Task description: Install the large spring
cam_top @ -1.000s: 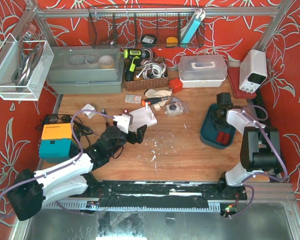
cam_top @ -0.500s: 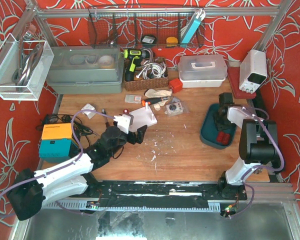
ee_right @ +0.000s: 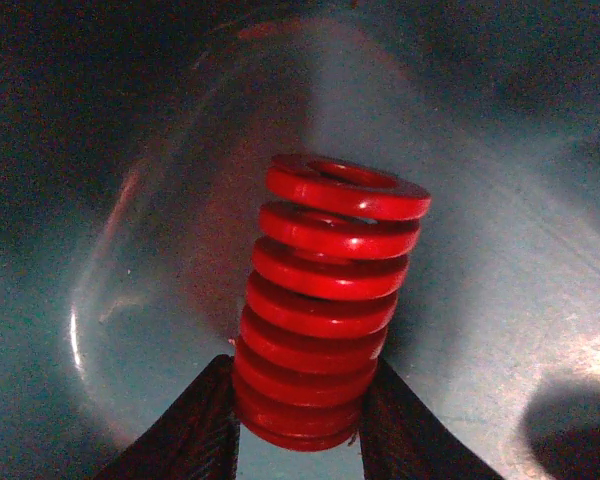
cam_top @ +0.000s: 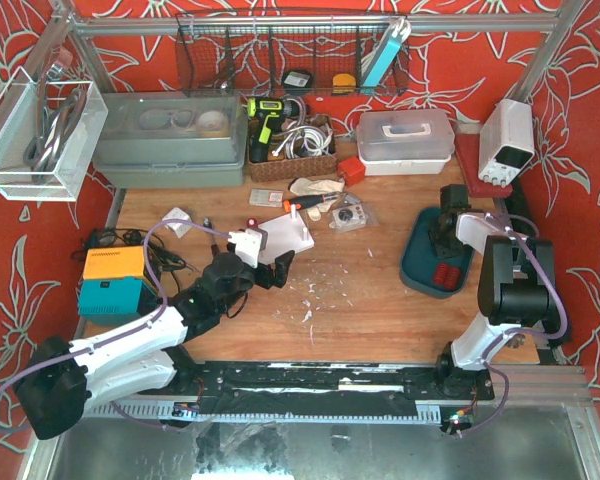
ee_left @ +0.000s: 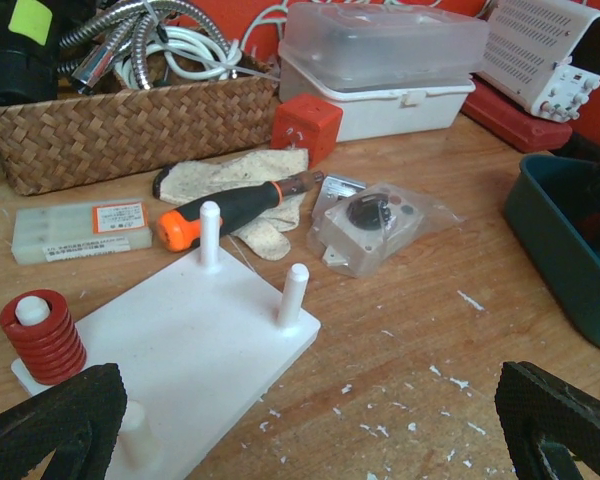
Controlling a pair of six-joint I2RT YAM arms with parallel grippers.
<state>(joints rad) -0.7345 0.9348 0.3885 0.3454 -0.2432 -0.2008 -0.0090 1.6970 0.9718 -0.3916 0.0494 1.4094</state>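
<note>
Spring (ee_right: 325, 300), glossy red coils, between right gripper's part-open fingers.

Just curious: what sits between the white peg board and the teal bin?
Between white peg board and teal bin: wooden tabletop with white flecks, and a bagged white device toward the back, shown in overhead and left wrist views.

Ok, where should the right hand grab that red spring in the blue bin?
Take the spring by its nearest coils, pinching across the round sides, reaching down into the bin; that leaves its hollow far end free.
</note>
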